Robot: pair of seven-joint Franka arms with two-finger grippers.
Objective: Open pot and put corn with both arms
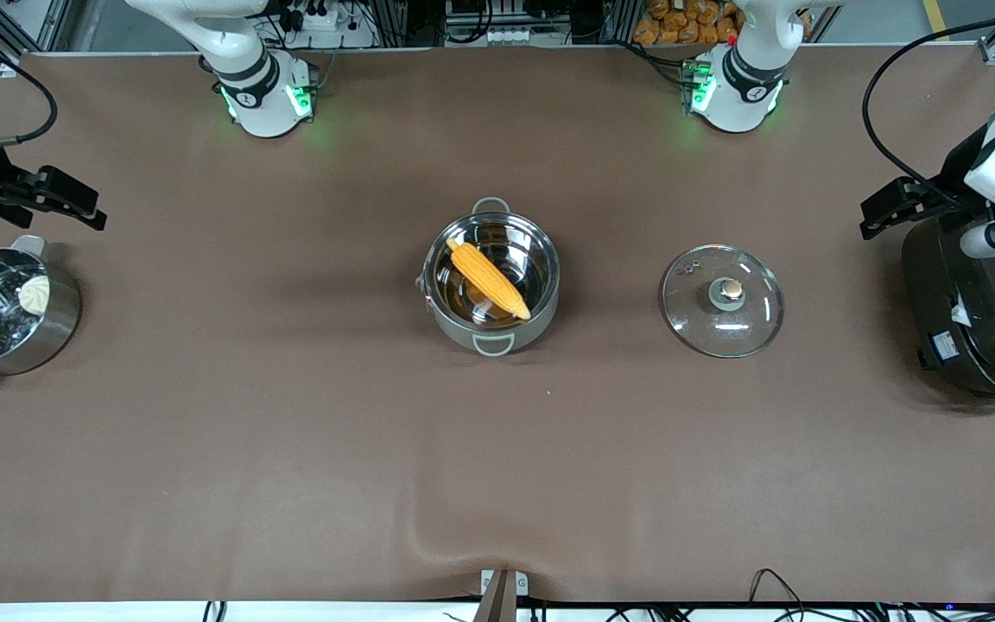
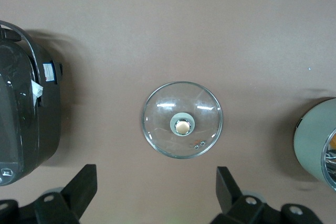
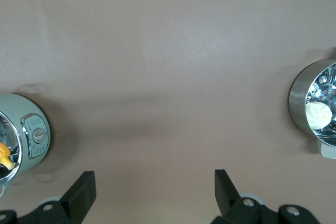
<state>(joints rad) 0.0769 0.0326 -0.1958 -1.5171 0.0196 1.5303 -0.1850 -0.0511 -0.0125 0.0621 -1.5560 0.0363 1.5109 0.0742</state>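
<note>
The steel pot [image 1: 492,285] stands open mid-table with the yellow corn [image 1: 489,279] lying slantwise inside it. Its glass lid [image 1: 723,300] with the copper knob lies flat on the table beside the pot, toward the left arm's end. My left gripper [image 1: 867,220] is open and empty, up over the table between the lid and the black cooker. Its wrist view shows the lid [image 2: 182,120] and the pot's wall [image 2: 312,145] beyond its gripper [image 2: 156,179]. My right gripper [image 1: 96,210] is open and empty, up over the table by the steamer pot. Its wrist view, over its gripper [image 3: 155,182], shows the pot's handle side [image 3: 32,136] and a bit of corn [image 3: 4,153].
A steel steamer pot [image 1: 5,311] with a white bun stands at the right arm's end and also shows in the right wrist view [image 3: 315,103]. A large black cooker [image 1: 981,311] stands at the left arm's end and also shows in the left wrist view [image 2: 21,119]. The brown table cover wrinkles near the front edge [image 1: 497,536].
</note>
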